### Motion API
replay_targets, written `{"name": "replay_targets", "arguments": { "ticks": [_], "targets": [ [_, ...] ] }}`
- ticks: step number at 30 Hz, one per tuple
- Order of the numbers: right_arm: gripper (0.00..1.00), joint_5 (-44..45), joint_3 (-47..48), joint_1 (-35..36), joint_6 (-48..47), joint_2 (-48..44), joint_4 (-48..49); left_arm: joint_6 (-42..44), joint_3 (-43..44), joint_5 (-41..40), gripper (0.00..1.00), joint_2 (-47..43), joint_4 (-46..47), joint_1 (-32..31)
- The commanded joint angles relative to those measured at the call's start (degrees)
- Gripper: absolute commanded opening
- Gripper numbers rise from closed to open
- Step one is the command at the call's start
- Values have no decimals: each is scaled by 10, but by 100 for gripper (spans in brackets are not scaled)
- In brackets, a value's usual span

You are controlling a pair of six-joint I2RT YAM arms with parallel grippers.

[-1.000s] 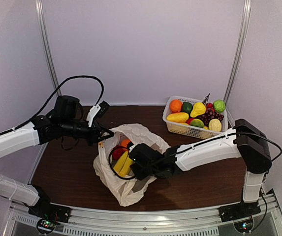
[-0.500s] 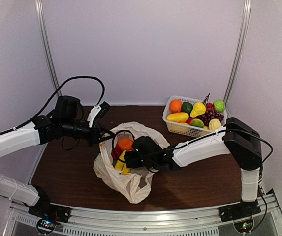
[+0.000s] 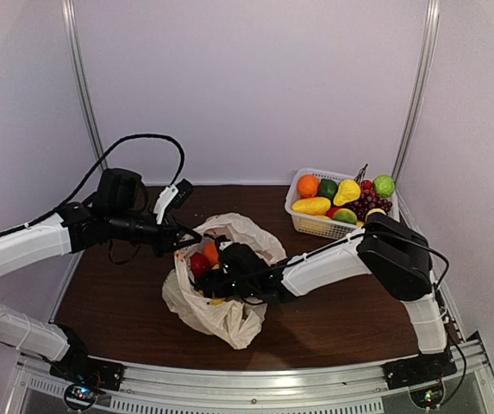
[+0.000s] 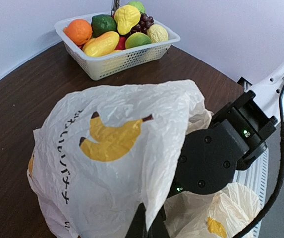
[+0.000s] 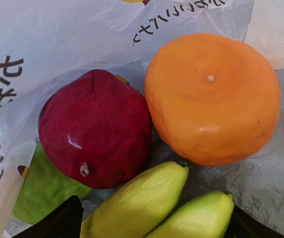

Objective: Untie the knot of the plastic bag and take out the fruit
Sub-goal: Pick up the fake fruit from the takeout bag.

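The plastic bag (image 3: 229, 315) lies mid-table with its mouth open; no knot shows. My left gripper (image 3: 180, 239) is shut on the bag's rim and holds it up; in the left wrist view its fingertips (image 4: 146, 225) pinch the cream plastic (image 4: 112, 163). My right gripper (image 3: 208, 283) is inside the bag, open. In the right wrist view a yellow banana bunch (image 5: 156, 208) lies between its fingers (image 5: 57, 223). Beyond it are a red fruit (image 5: 94, 129), an orange fruit (image 5: 211, 96) and a light green one (image 5: 37, 193). The red fruit (image 3: 199, 263) and the orange fruit (image 3: 212, 252) also show from above.
A white lattice basket (image 3: 315, 226) full of fruit stands at the back right, also seen in the left wrist view (image 4: 127, 62). The right arm's black wrist (image 4: 216, 153) fills the bag's mouth. Upright frame posts stand at both back corners.
My right gripper has moved left and deeper into the bag, over the banana bunch. The bag has bunched up around it. My left gripper has kept its hold and place.
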Motion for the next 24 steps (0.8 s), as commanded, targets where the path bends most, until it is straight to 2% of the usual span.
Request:
{"name": "replay_targets", "arguments": {
  "ticks": [1,3,5,8,12,14,19,24],
  "targets": [
    [91,-30,15,-12,3,31,12,3,3,13,0,4,18,-3],
    [90,-30,22,-16,2,40,9,4,3,12,0,3,17,-3],
    [84,-23,36,-16,-10,48,-4,3,3,12,0,3,18,-3],
    [68,-20,38,-17,-17,47,-6,3,3,11,0,3,17,-3],
    [42,-11,37,-18,-21,28,-22,3,2,3,0,-2,17,-3],
    [33,-4,30,-17,-25,13,-22,3,2,2,0,-3,17,-3],
    [19,16,15,-18,-51,-24,-26,2,2,0,0,-3,17,-3],
    [12,37,-12,-17,-82,-72,-22,2,2,-5,0,-4,17,-3]
  ]
}}
